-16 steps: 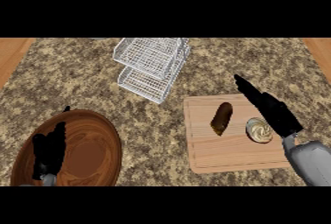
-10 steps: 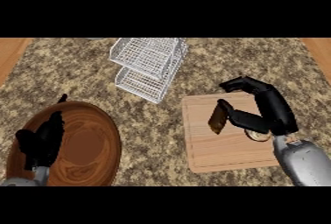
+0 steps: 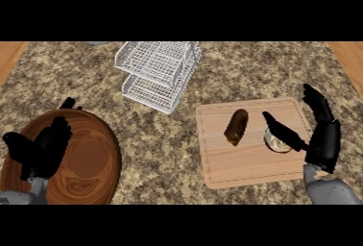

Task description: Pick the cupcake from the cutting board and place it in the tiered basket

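The cupcake, pale with a light top, sits at the right side of the wooden cutting board. My right hand is open just right of it. Its thumb stretches across the cupcake's top and hides part of it, while the fingers point up past the board's right edge. The white wire tiered basket stands at the back centre, with nothing in it that I can see. My left hand rests open over the left part of a wooden plate.
A brown oblong item lies on the cutting board left of the cupcake. The large round wooden plate fills the front left. Speckled counter lies between board, plate and basket, and wooden strips show at the far left and right edges.
My right hand, curled over the cupcake half a second ago, has straightened and shifted right. The cupcake stays on the board. The left hand has shifted slightly over the plate.
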